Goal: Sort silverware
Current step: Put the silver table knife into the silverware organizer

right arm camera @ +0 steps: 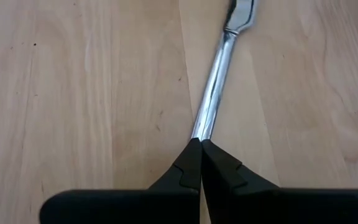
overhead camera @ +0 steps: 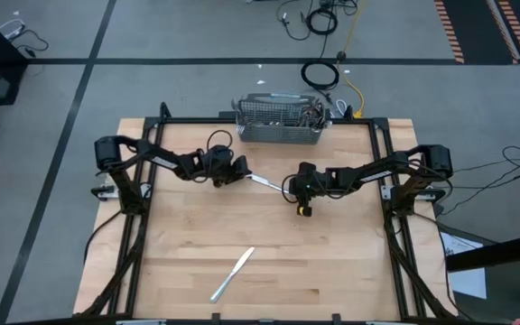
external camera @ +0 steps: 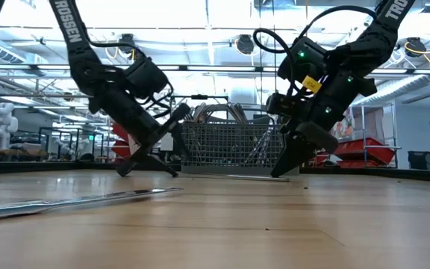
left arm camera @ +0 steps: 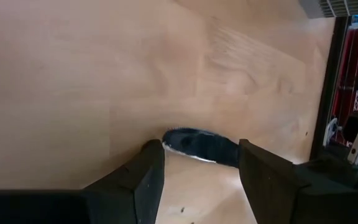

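A shiny table knife lies at mid-table between my two grippers, its handle toward the table's right. My right gripper (overhead camera: 289, 185) is shut on the handle. My left gripper (left arm camera: 201, 150) is open, with one finger on either side of the knife's blade (left arm camera: 197, 143). Whether a fingertip touches the blade, I cannot tell. Another table knife (overhead camera: 233, 273) lies flat on the wood toward the near edge, apart from both arms. My right gripper pinches the free end of the first knife's handle (right arm camera: 200, 129) between its two fingertips. The fingers come slanting down from the table's right and lie along the handle. The knife stretches away from them, low along the table top toward my left gripper.
A grey wire-mesh basket (overhead camera: 278, 122) holding more silverware stands at the table's far edge, behind both grippers. Black frame rails (overhead camera: 379, 153) run along the table's sides. Bare wood lies between the grippers and the other knife (external camera: 80, 200).
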Controlling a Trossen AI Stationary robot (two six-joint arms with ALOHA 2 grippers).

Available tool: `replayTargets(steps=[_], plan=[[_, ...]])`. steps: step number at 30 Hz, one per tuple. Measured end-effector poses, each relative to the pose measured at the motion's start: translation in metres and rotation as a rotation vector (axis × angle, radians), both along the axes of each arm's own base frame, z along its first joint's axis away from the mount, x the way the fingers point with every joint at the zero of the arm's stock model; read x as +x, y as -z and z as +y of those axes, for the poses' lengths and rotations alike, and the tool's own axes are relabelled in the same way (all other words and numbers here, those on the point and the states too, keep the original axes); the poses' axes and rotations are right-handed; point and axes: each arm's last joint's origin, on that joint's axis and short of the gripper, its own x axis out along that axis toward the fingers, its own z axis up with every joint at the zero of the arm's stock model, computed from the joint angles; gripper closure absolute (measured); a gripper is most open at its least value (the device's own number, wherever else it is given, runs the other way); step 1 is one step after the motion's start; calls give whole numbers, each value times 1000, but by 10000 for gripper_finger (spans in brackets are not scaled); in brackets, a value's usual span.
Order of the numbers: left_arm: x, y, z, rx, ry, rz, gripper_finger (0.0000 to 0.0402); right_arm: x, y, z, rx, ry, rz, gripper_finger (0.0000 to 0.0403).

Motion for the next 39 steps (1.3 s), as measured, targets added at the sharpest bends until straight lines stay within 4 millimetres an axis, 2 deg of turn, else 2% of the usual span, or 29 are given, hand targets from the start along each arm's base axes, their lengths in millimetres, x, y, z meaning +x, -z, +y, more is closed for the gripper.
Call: replayTargets(steps=[4,7,10,14,15,23,28,32,39], plan=[[5,0,2,-10,5,-6,201,0,0,0,-8,-11,2,403],[5,0,2,-12,-20,-3,229,0,0,0,-15,-25,4,403],[5,0,2,3,-48,2,282,0,0,0,-18,-29,5,403],[10,0,1,46,-74,-8,377,0,0,0,-20,-33,5,403],[11,0,0,54,-70,-4,388,0,0,0,-20,-32,5,403],[14,-2,-2,119,69,14,397,-2,1,0,-15,-30,31,403],[6,-25,-2,264,134,23,397,-4,2,1,-14,-34,61,403],[6,-41,2,313,150,-26,395,-5,3,5,-41,-78,91,403],[-1,-36,7,253,226,11,356,-13,7,9,-62,-149,198,403]])
